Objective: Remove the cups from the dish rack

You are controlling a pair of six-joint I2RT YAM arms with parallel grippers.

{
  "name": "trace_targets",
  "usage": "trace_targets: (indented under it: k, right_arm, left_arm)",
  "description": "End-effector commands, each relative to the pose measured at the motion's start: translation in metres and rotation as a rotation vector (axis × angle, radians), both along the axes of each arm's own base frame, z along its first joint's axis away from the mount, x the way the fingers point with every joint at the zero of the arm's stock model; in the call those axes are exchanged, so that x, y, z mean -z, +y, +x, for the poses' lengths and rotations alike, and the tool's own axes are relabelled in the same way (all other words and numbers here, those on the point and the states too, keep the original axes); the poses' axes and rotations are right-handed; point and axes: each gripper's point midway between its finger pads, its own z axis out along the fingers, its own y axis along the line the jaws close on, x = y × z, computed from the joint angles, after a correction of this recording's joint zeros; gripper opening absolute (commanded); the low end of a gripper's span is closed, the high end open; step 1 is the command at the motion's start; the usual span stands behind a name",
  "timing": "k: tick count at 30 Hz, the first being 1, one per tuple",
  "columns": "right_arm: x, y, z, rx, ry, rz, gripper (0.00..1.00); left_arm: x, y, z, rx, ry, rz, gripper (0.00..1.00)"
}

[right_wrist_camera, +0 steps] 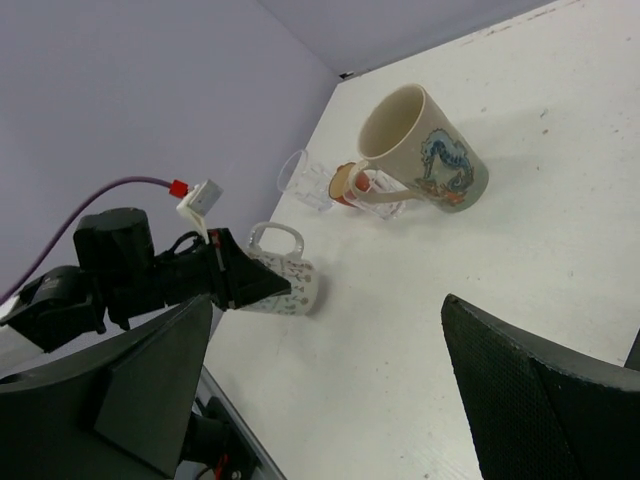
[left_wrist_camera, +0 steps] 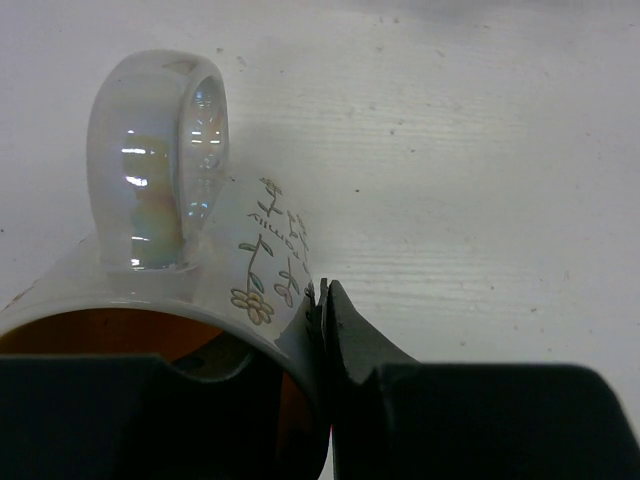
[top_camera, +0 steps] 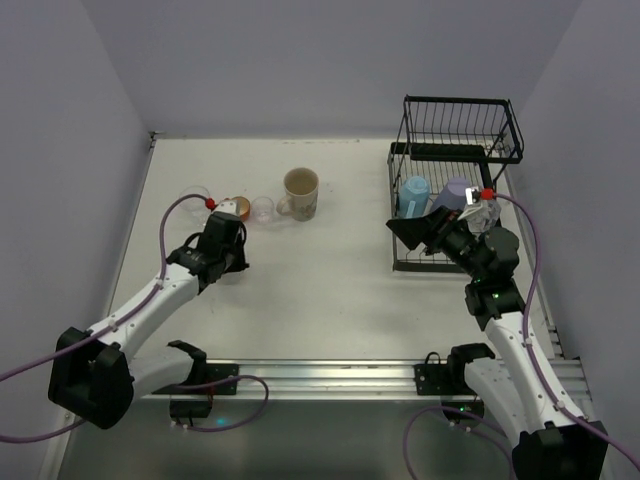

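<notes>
My left gripper (left_wrist_camera: 322, 330) is shut on the wall of a white floral mug (left_wrist_camera: 160, 200) with an orange inside, one finger in and one out. The right wrist view shows that mug (right_wrist_camera: 292, 285) tilted, low at the table, in the left gripper (right_wrist_camera: 240, 280). In the top view the left gripper (top_camera: 232, 258) hides it. The black wire dish rack (top_camera: 460, 105) stands at the far right with a light blue cup (top_camera: 415, 193) and a lavender cup (top_camera: 457, 190) in its lower tray. My right gripper (top_camera: 420, 232) is open and empty at the rack's front left corner (right_wrist_camera: 330, 400).
On the table left of centre stand a beige mug (top_camera: 300, 192) (right_wrist_camera: 420, 150), a clear glass (top_camera: 263, 208) (right_wrist_camera: 305, 180), an orange-red cup (top_camera: 235, 207) and another clear glass (top_camera: 195, 197). The back wall is behind them.
</notes>
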Motion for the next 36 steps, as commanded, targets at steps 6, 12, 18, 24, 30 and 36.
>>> trace_targets:
  k: [6, 12, 18, 24, 30, 36]
  right_arm:
    - [0.004, 0.001, -0.01, -0.03, -0.061, -0.075, 0.99]
    - [0.008, -0.004, -0.011, -0.015, -0.072, -0.123, 0.99]
    - [0.02, -0.023, -0.002, 0.093, -0.052, -0.242, 0.99]
    - [0.032, -0.048, 0.012, 0.239, -0.009, -0.325, 0.99]
    - [0.037, -0.086, 0.023, 0.437, 0.061, -0.432, 0.99]
    - [0.033, -0.13, 0.024, 0.661, 0.115, -0.504, 0.99]
  left_arm:
    - [-0.018, 0.027, 0.051, -0.121, -0.078, -0.002, 0.0]
    - [-0.013, 0.043, 0.055, -0.151, -0.055, 0.02, 0.21]
    - [-0.025, 0.051, 0.059, -0.164, -0.081, 0.035, 0.65]
    - [-0.064, 0.04, 0.065, -0.112, -0.177, -0.022, 0.89]
    - [-0.145, 0.014, 0.062, 0.025, -0.388, -0.159, 0.98]
    - [-0.208, -0.066, 0.015, 0.441, -0.595, -0.382, 1.0]
